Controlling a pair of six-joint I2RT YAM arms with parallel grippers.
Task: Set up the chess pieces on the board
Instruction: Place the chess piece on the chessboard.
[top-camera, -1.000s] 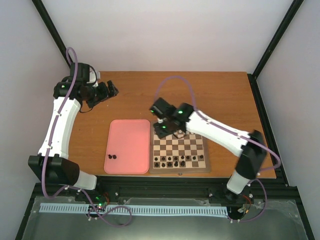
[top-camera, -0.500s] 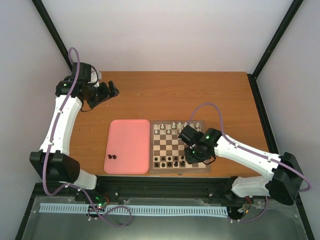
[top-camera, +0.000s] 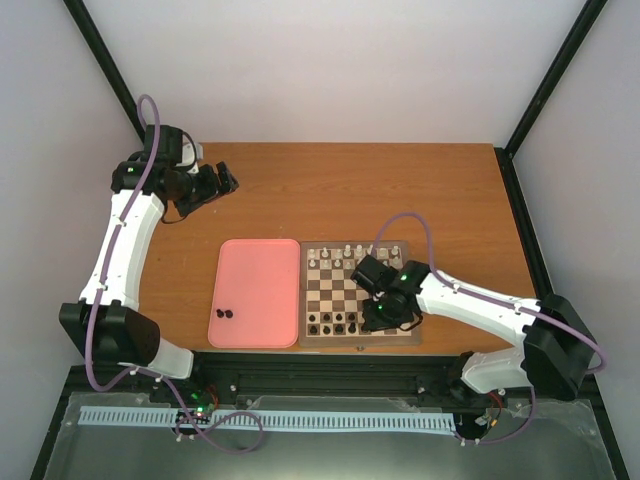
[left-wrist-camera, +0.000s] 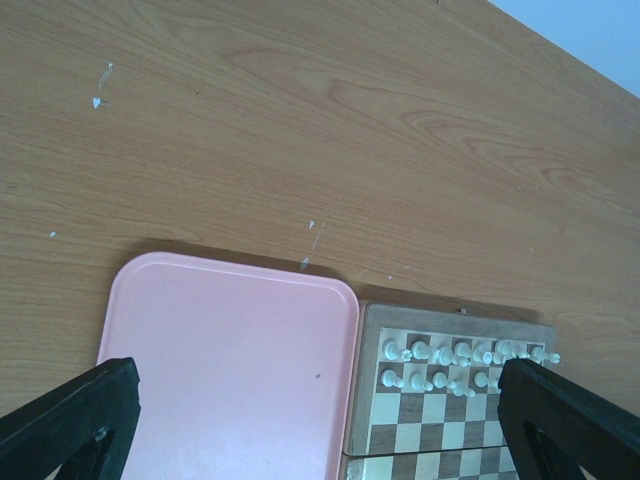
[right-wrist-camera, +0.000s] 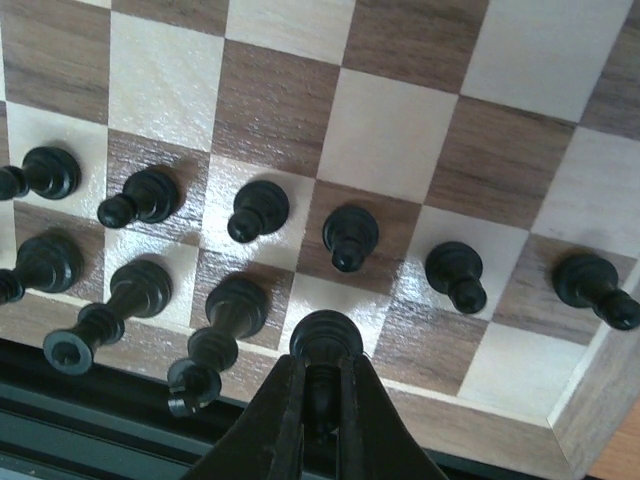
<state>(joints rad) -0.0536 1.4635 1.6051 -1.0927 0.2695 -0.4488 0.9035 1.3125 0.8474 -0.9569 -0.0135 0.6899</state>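
Over the near right squares of the board (top-camera: 340, 290), seen from above, the right gripper (top-camera: 385, 312) hangs low among the black rows. Two chess pieces (top-camera: 227, 314) lie on the pink tray (top-camera: 255, 270), and the left gripper (top-camera: 222, 182) sits well apart. From the left wrist, its fingers (left-wrist-camera: 70, 425) gape wide, holding nothing. From the right wrist, the jaws pinch tight on a black piece (right-wrist-camera: 325, 335) at the nearest row. A tall neighbour (right-wrist-camera: 225, 320) stands just beside, so a skewed release could topple either.
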